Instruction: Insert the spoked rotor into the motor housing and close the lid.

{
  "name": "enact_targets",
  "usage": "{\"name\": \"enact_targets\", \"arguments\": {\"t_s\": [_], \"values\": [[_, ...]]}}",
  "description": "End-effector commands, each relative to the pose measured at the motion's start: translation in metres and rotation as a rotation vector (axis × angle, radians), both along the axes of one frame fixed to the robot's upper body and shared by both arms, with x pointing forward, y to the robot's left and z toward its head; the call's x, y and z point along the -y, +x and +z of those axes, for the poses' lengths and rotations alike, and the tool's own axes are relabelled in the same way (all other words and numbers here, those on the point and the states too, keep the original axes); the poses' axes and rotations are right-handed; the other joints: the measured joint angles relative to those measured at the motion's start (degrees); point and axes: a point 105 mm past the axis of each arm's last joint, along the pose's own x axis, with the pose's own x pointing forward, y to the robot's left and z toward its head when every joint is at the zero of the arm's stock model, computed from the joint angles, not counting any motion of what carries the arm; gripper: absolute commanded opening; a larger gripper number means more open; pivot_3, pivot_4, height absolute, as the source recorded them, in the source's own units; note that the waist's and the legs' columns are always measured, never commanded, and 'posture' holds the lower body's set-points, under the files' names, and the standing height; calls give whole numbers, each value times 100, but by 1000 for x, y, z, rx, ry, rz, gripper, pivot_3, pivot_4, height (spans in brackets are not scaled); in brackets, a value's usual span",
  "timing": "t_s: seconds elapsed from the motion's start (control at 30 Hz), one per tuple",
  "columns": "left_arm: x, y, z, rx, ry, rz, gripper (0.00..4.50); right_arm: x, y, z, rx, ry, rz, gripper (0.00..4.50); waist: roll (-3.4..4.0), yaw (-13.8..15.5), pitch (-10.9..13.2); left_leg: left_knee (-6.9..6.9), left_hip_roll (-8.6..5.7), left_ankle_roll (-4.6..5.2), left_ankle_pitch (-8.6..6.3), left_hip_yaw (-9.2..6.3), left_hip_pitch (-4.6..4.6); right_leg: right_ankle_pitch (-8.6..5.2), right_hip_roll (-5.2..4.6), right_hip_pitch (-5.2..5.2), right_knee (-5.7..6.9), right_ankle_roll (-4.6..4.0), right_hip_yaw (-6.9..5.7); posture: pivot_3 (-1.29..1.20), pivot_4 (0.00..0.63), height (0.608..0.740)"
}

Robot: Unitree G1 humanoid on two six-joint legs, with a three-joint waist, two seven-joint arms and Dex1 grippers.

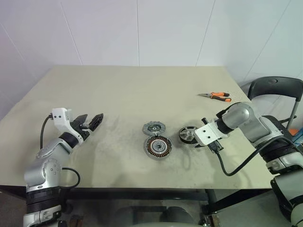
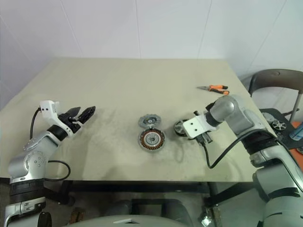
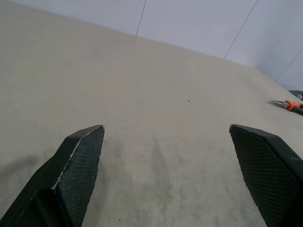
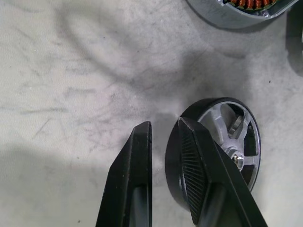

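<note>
Hovering over the left side of the worktop (image 1: pixel 118 90), the left end effector (image 1: pixel 90 121) is pointing across the surface with its two black fingers (image 3: pixel 78 161) spread wide and gripping nothing; a broad stretch of bare worktop is lying ahead of it and between it and the parts at the middle.

Near the middle, toward the front edge, the lid (image 1: pixel 154 127) is lying flat, with the motor housing (image 1: pixel 157 146) sitting just in front of it, coils facing up, the two almost touching. Bare surface is stretching behind them to the far edge.

Just to the right, the spoked rotor (image 1: pixel 188 134) is sitting tilted on its dark rim, apart from the housing. The right end effector (image 4: pixel 163 156) is angling down beside it, its fingers nearly closed with a thin gap between them and nothing caught in that gap; one finger (image 4: pixel 194 165) is lying against the rotor's rim from outside.

Orange-handled pliers (image 1: pixel 216 96) are lying farther back near the right edge, well apart from everything. A dark chair (image 1: pixel 274 90) is standing past that edge.
</note>
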Motion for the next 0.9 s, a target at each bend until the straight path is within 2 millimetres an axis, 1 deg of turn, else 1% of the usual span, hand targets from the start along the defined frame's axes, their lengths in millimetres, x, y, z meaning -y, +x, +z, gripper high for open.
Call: {"name": "enact_targets", "arguments": {"t_s": [0.03,0.3,0.43,0.57,0.8,0.9], "values": [[1,1,9,40,16,-4,4500,-2,1,8,41,6,18,941,0,8,0,0,0,0,0,0,0,0,0,0,0,0,0,0,0,740],[1,0,9,39,22,-3,4500,-2,3,8,47,0,15,941,0,11,0,1,-1,0,0,0,-1,0,-1,1,-1,0,0,0,0,740],[1,0,10,39,22,-4,4500,-6,-4,8,3,11,19,941,0,12,0,1,-1,0,0,0,-1,0,-1,1,-1,0,0,0,0,740],[2,0,9,37,22,-8,4500,-12,1,13,25,39,4,941,0,9,0,1,-1,0,0,0,-1,0,-1,2,0,0,0,0,0,740],[7,0,10,39,14,-25,4500,-14,11,22,63,59,-22,941,0,10,0,2,-1,0,0,0,-1,0,-1,1,0,0,0,0,0,740],[8,0,9,37,14,-26,4500,-14,15,22,73,56,-29,941,0,9,0,1,-1,0,0,0,-1,0,-1,1,-1,0,0,0,0,740]]}}
